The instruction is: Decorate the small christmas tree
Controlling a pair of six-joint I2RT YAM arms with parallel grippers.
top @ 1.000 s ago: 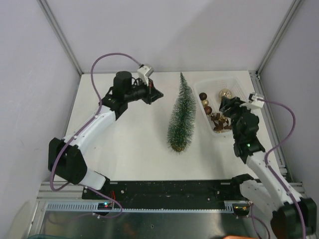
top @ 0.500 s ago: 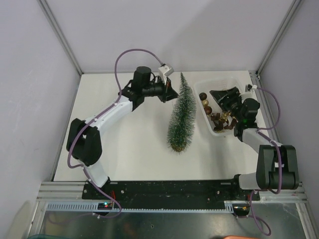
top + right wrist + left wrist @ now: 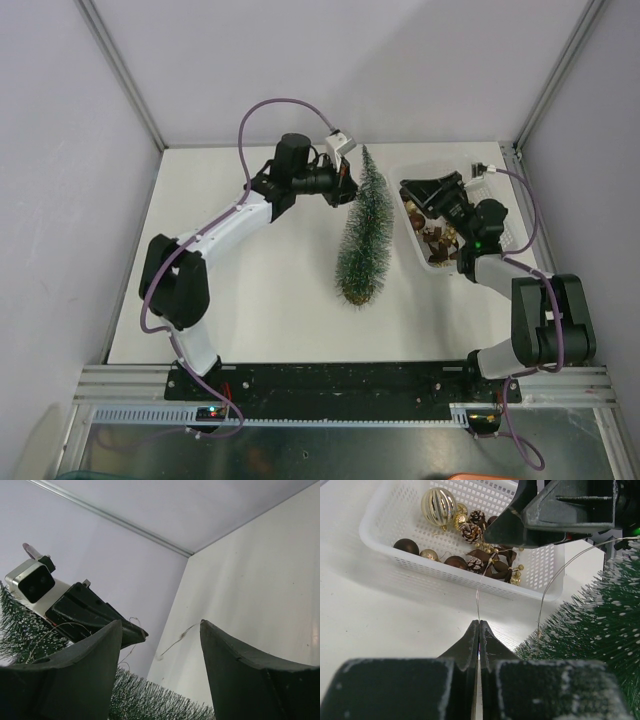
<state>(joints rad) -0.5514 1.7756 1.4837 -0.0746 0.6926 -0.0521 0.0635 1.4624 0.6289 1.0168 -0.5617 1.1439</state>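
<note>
Left fingers (image 3: 466, 647) pinched shut on thin wire (image 3: 478, 597), beside tree (image 3: 362, 235) top. Right fingers (image 3: 240, 680) spread wide, empty, above basket (image 3: 375, 540) on surface (image 3: 250, 290).

Small christmas tree (image 3: 362, 235) blocks the middle, white basket (image 3: 435, 567) close right — open table (image 3: 260, 290) left and front

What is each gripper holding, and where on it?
The left gripper pinches a thin wire between its shut fingers, along its length. The right gripper is open, holding nothing.
</note>
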